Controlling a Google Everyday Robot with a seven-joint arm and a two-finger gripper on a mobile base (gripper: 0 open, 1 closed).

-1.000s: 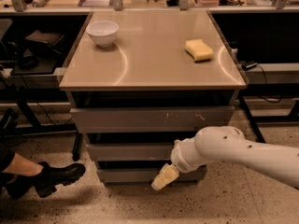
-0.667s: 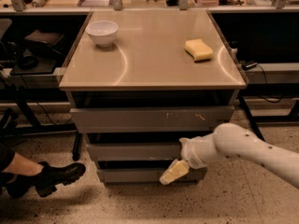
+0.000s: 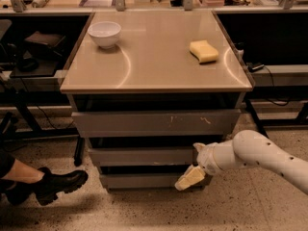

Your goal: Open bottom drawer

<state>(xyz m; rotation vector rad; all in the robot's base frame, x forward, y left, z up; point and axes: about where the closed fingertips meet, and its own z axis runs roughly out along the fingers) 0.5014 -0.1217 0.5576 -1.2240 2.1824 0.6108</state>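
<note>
Presently the gripper [image 3: 190, 178], which is fully open, is positioned at the right end of the bottom drawer [image 3: 144, 180]; slippage off its handleless front is judged possible.

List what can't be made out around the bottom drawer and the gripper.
All in the camera view:
- Bottom drawer: its right end is covered by the gripper, which sits low at that corner, so contact cannot be judged.
- Inside of that drawer: hidden behind its own front.
- Arm: cut off by the right edge, and the base is out of view.
- Person wearing the black boot: cut off by the left edge.
</note>
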